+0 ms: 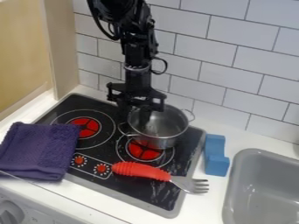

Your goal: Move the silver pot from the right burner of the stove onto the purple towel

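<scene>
Far left: purple cloth (41,151), folded, lying partly on the stove (158,192) and partly on the counter (81,192). Thick, soft, clear of the pot.

Next, upper middle: black gripper (134,114) hangs from above at the pot's left side. Jaws look parted, spaced about the left rim, one towards the outside, the other over the opening. No firm hold seen; cannot tell whether either side touches metal.

Pot (166,139): on the right part of the stove, upright, bottom over the right burner (144,151) but off its centre. Shiny, thin-looking metal; judged light for its size, stiff, hard to damage. Smooth wall likely slippery, and the round side gives a poor flat bite. Best hold, by my reckoning: straight down over the rim, a jaw each side of the wall, deep enough to stop it swivelling. One-sided hold should let the far side sag, so level carrying wants a snug pinch. Left loop (121,128) and right loop (193,115) are thin wire; workable, but likelier to let the pot swing.

Below the pot: fork (142,170), fat ribbed red handle, metal head reaching past the stove edge. Right: blue block (216,164), stepped, beside the stove. Far right: grey sink (257,154).
</scene>
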`<action>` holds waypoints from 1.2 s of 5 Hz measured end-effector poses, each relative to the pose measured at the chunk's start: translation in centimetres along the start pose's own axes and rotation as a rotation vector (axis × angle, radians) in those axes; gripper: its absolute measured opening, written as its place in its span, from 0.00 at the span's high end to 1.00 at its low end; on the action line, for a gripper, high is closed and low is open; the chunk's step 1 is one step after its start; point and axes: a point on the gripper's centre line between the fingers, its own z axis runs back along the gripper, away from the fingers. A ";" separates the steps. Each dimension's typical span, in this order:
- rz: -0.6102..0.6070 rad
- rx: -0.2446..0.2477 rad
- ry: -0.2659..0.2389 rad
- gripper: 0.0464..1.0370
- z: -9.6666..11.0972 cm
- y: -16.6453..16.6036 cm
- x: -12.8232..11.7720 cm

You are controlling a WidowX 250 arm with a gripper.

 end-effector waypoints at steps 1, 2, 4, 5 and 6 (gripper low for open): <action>0.000 -0.002 0.002 0.91 0.0 0.0 0.0; -0.014 -0.003 0.002 0.97 0.0 0.0 0.0; -0.061 -0.002 0.018 0.98 0.7 0.1 0.2; -0.089 -0.007 0.030 0.99 1.1 0.7 0.2; -0.108 -0.034 -0.005 0.99 2.5 1.8 0.3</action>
